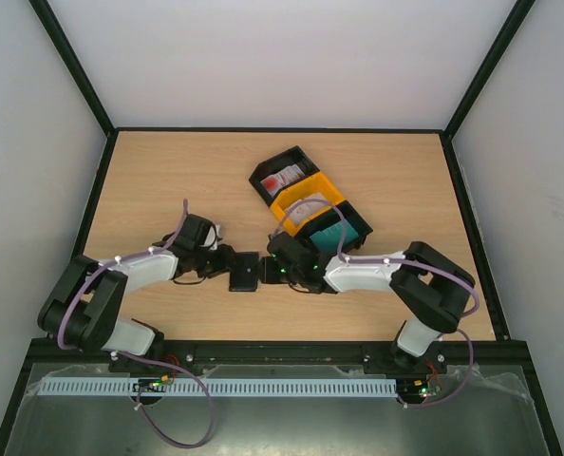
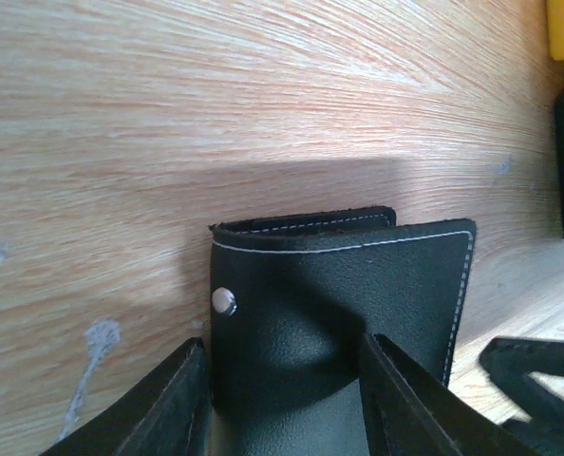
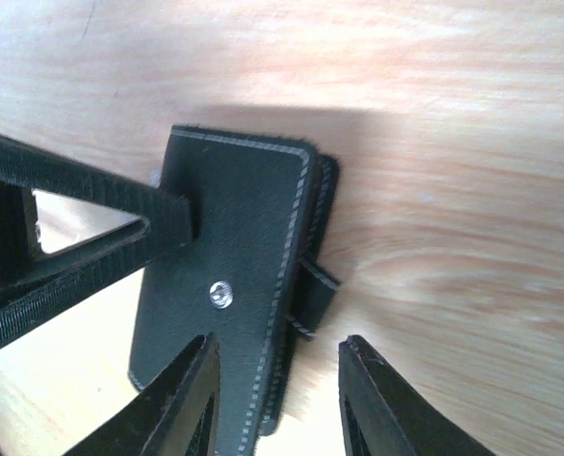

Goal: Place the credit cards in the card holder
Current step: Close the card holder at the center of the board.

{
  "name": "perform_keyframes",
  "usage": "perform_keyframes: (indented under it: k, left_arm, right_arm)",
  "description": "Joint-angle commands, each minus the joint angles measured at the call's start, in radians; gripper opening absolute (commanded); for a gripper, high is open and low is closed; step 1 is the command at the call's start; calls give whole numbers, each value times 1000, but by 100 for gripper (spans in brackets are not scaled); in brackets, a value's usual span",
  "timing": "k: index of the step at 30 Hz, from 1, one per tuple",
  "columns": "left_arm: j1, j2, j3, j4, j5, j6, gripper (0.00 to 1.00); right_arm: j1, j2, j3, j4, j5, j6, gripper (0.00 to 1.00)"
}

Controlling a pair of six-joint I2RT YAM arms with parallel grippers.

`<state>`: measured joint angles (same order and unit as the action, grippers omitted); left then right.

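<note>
The card holder point(image 1: 244, 274), a black wallet with white stitching and a metal snap stud point(image 2: 224, 300), lies flat on the wooden table between both grippers. My left gripper point(image 2: 282, 342) is open. One of its fingers sits beside the holder's stud edge and the other over its black face. My right gripper point(image 3: 280, 340) is also open and straddles the opposite edge, where the snap strap point(image 3: 315, 294) sticks out. One finger is above the holder, the other above bare wood. Credit cards stay in the trays: a white one with red blotches point(image 1: 282, 179) and a teal one point(image 1: 331, 231).
Three small trays stand in a diagonal row behind the right gripper: a black tray point(image 1: 263, 169), a yellow one point(image 1: 312, 190) and another black one point(image 1: 358, 224). Black frame rails border the table point(image 1: 168, 180). The left gripper's fingers straddle the holder's stud edge.
</note>
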<state>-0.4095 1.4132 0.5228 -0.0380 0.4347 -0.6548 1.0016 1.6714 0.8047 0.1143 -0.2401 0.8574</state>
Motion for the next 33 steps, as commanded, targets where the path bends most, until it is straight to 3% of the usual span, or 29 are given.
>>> perform_keyframes:
  k: [1,5,15,25,28,33]
  left_arm:
    - [-3,39,26,-51,-16,47,44]
    - [-3,48,46,-68,-15,56,43]
    - [-12,27,35,-89,-20,41,42]
    - [-26,30,27,-86,-33,32,33]
    - [-28,28,22,-84,-37,34,33]
    - [-31,25,19,-86,-45,34,32]
  right_arm:
    - [-5,-90,-54,-11,237,-3,35]
    - [-10,-104,-90,-39,258,-47,33]
    - [-9,-19,-41,-47,81,-259,30]
    - [-7,74,27,-30,20,-294,30]
    - [-6,98,40,-31,50,-272,28]
    - [-5,143,49,-45,209,-143,15]
